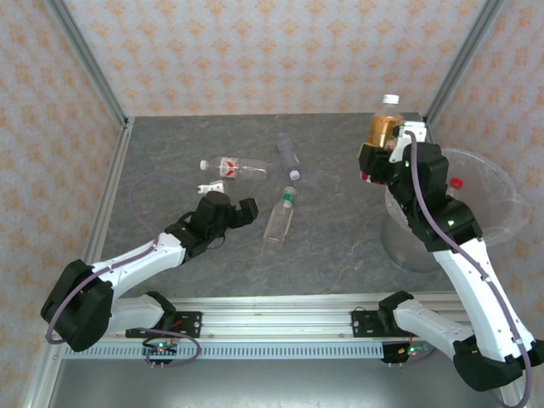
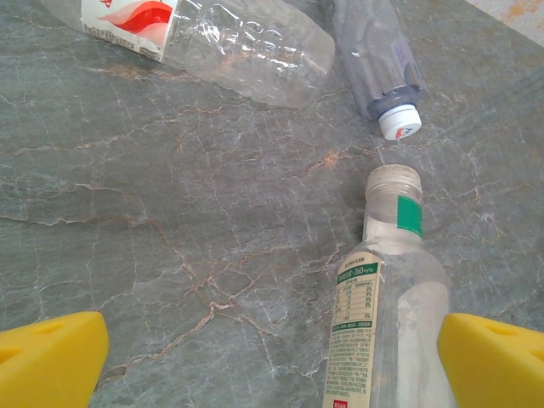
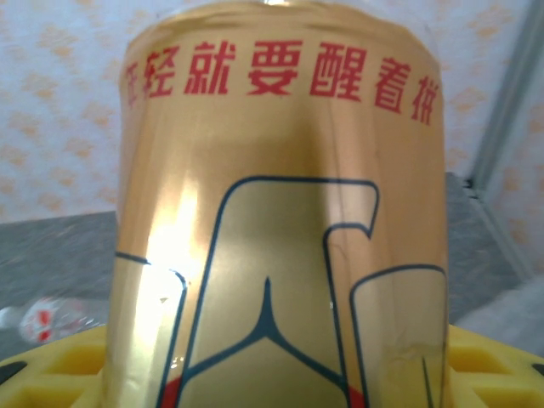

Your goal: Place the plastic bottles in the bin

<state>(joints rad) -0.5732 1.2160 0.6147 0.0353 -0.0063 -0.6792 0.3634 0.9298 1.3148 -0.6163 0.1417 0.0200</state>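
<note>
Four plastic bottles show around a grey stone-patterned table point(image 1: 170, 170), with more of one in the bin. The bin point(image 1: 501, 200), round and translucent, stands at the table's three o'clock edge, and a red cap point(image 1: 456, 181) shows through its wall.

The right gripper point(image 1: 387, 150) sits at about ten o'clock of the bin, just beside its rim. Its fingers are clamped on a gold-labelled bottle point(image 1: 383, 127), held upright clear of the table with its white cap on top. In the right wrist view the gold label point(image 3: 280, 212) with red characters stands between the yellow pads point(image 3: 51, 374).

The left gripper point(image 1: 242, 212) is low over the table near its middle, jaws spread wide and holding nothing; its yellow pads point(image 2: 51, 357) show in both lower corners of the left wrist view. The green-banded bottle point(image 1: 279, 219) lies on its side at three o'clock of that gripper, close by, and in the wrist view point(image 2: 387, 314) its body lies just inside the right pad, touching neither that I can tell.

The red-and-white bottle point(image 1: 234, 167) lies at twelve o'clock of the left gripper, well apart from it. The bluish bottle point(image 1: 290, 156) lies at one o'clock, its white cap point(image 2: 399, 123) pointing towards the green-banded bottle's neck, near but apart.
</note>
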